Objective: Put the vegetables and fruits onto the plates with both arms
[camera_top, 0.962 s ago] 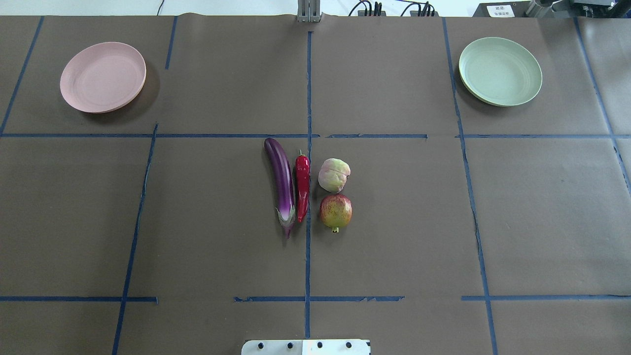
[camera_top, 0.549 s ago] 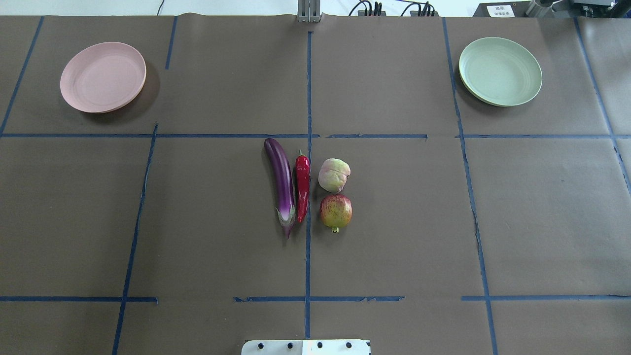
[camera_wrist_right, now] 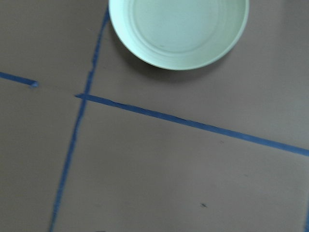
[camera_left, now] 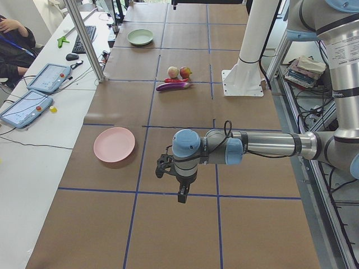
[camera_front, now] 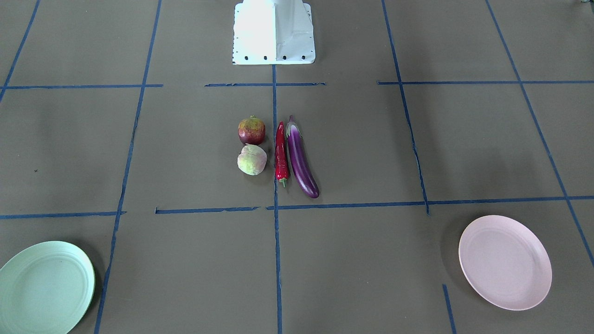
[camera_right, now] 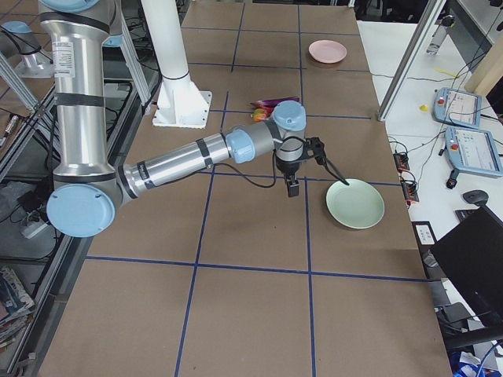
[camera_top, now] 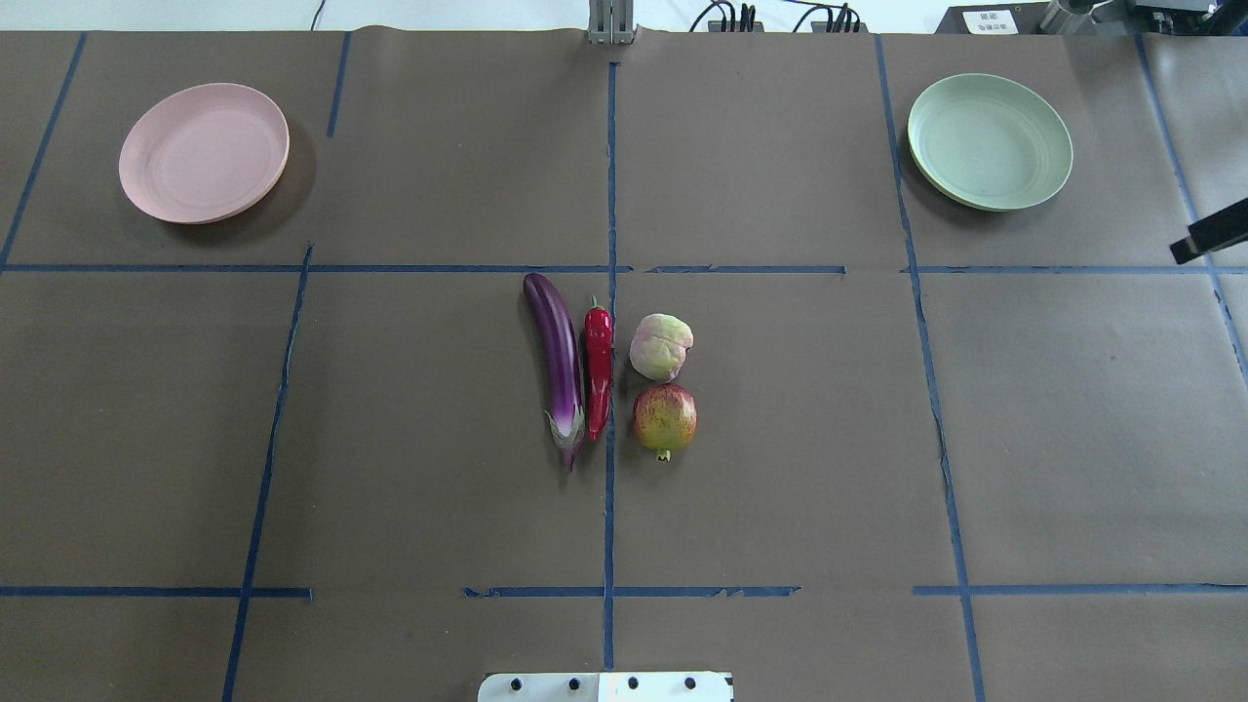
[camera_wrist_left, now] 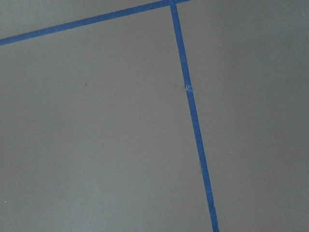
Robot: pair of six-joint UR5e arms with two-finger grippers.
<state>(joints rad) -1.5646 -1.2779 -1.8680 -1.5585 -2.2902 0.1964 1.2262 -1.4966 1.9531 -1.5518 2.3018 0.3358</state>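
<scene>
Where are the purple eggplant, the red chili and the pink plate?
eggplant (camera_top: 562, 361): overhead view, middle of its purple body.
chili pepper (camera_top: 598, 369): overhead view, middle of its red body.
pink plate (camera_top: 204, 151): overhead view, its bare centre.

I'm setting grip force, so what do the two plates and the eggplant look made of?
The pink plate and mint green plate: probably hard plastic or fibre composite, matte; even pastel colour, faint moulded rings, no glare. The eggplant: likely plastic or foam replica, glossy; light streaks along flawless purple skin, though real cannot be ruled out.
</scene>
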